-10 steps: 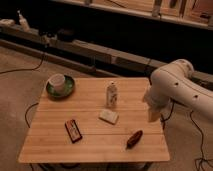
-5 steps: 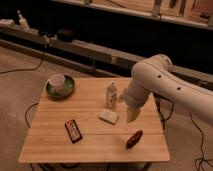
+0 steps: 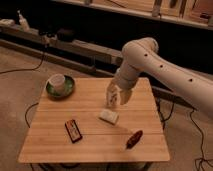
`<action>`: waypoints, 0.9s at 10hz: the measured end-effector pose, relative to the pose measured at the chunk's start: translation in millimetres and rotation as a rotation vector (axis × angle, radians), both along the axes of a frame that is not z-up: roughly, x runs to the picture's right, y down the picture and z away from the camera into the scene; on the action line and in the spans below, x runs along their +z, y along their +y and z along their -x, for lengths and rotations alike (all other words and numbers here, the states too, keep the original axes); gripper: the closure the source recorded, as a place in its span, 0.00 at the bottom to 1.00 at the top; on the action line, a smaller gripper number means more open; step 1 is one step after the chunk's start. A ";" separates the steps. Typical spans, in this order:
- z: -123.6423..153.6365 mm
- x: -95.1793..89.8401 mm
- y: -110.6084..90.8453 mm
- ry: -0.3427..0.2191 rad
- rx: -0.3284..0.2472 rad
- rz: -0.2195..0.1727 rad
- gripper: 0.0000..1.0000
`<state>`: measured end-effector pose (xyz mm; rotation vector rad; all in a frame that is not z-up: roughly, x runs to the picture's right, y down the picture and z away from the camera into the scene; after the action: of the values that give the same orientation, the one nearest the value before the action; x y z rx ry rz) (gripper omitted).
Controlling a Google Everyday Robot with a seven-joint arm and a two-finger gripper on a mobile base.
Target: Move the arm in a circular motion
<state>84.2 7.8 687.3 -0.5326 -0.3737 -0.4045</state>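
Note:
The arm (image 3: 165,67) is glossy white with small dark dots. It reaches in from the right, bends at a rounded joint (image 3: 140,53) above the table's back edge, and turns downward. Its gripper (image 3: 121,95) hangs over the back middle of the wooden table (image 3: 55,145), right beside a small white carton (image 3: 111,96) and partly overlapping it in the camera view. Whether it touches the carton I cannot tell.
On the table are a green bowl holding a white cup (image 3: 60,85) at the back left, a dark snack bar (image 3: 73,130), a white packet (image 3: 109,116) and a reddish-brown item (image 3: 134,139). Cables lie on the floor; a low shelf runs behind.
The arm has swung left, from beyond the table's right edge to over the back middle, with the gripper now beside the white carton. The objects on the table have not moved.

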 end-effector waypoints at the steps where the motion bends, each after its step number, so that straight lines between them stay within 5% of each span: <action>1: -20.0 12.3 -11.8 0.029 0.010 0.000 0.35; 4: -100.5 55.1 -29.1 0.148 0.097 0.037 0.35; 9: -201.6 66.9 -4.1 0.395 0.182 0.068 0.35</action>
<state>285.8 3.7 754.2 -0.6250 -0.0531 -0.1054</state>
